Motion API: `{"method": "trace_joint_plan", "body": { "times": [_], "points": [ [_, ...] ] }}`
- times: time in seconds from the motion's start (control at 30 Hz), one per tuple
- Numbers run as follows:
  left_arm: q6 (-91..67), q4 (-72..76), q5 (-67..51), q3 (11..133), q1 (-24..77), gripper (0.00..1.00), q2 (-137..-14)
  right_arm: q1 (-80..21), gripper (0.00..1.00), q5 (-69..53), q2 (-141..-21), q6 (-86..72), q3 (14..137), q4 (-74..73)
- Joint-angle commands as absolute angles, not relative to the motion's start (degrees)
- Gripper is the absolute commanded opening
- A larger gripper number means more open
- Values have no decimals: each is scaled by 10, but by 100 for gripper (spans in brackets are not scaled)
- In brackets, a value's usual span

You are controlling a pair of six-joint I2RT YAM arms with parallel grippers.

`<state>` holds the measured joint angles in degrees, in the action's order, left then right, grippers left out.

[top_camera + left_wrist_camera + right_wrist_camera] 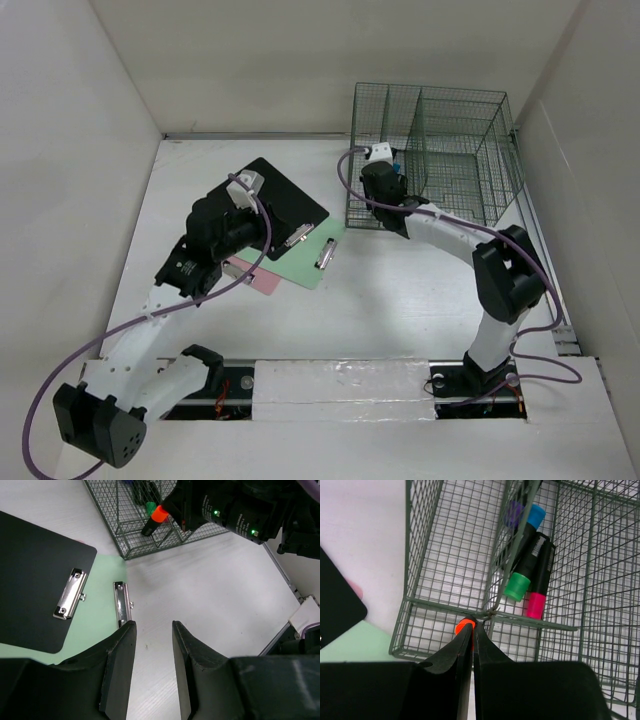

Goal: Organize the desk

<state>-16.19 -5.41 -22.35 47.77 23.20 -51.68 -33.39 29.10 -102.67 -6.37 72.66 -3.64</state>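
Green wire-mesh rack (500, 160) at the far right of the white table (400, 300), which spans the whole work area under both arms. The right gripper (472, 630), shut and empty, touches an orange-capped marker (159, 515) at the rack's near rim, where a divider meets it.

Step in hand, as judged: depositing this marker with the others. The next move appears to call for pushing it down into the compartment with shut fingers.

The left gripper (152, 627), spread and holding nothing, hovers over the black clipboard.

Count:
- **Markers lying in the rack:** three plainly seen, a blue-capped marker (536, 516), a green-capped marker (516, 586) and a pink-capped marker (535, 605). A purple cap behind the wire marks a fourth.
- **Marker held:** none.
- **Boards, overlapping:** three, a black clipboard (285, 205), a green clipboard (310, 262) and a pink board (258, 278).
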Motion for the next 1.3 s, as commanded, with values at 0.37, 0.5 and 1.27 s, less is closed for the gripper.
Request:
{"method": "trace_joint_plan", "body": {
  "times": [0.37,0.5,1.27],
  "points": [
    [-292,46,-298,510,272,22,-658,-301,7,222,-1020,-84,681,-19],
    [-358,136,-168,487,366,13,-690,-291,7,210,-1009,-91,662,-6],
    [-380,265,-47,728,394,0,-1109,-267,7,162,-969,-94,628,30]
  ]
}}
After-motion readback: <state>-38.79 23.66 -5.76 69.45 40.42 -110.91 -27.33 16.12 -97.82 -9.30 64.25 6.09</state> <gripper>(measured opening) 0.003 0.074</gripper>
